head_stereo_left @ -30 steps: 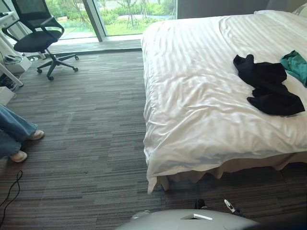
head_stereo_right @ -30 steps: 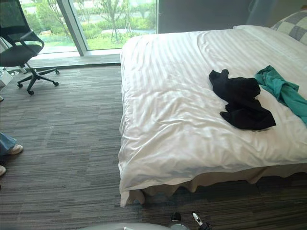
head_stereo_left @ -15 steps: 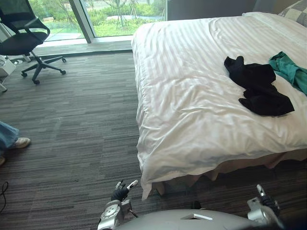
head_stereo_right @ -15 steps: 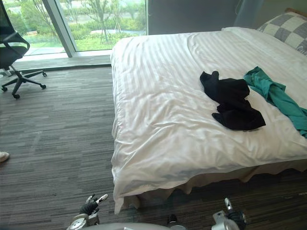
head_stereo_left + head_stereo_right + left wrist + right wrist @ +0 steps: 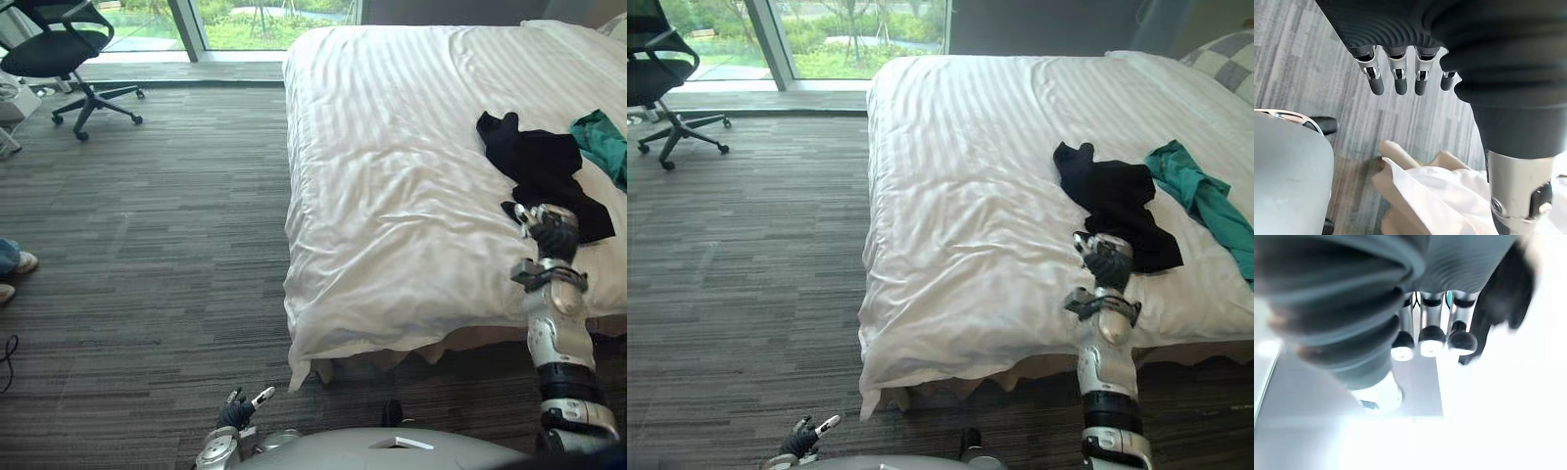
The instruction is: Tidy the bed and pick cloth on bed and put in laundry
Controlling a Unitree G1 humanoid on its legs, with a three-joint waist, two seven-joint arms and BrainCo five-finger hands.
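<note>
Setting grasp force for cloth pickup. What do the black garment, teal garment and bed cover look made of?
Black garment: soft matte fabric, possibly knit or cotton; it crumples in limp folds with no shine.
Teal garment: thin matte fabric, draped in long creases.
Bed cover: white woven cloth with a satin-like sheen, tonal stripes and fine wrinkles.

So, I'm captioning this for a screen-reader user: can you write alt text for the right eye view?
The robot's right hand is extended over a white striped bed toward a crumpled black cloth, with a teal cloth beside it. Its left hand hangs low over grey carpet.
</note>
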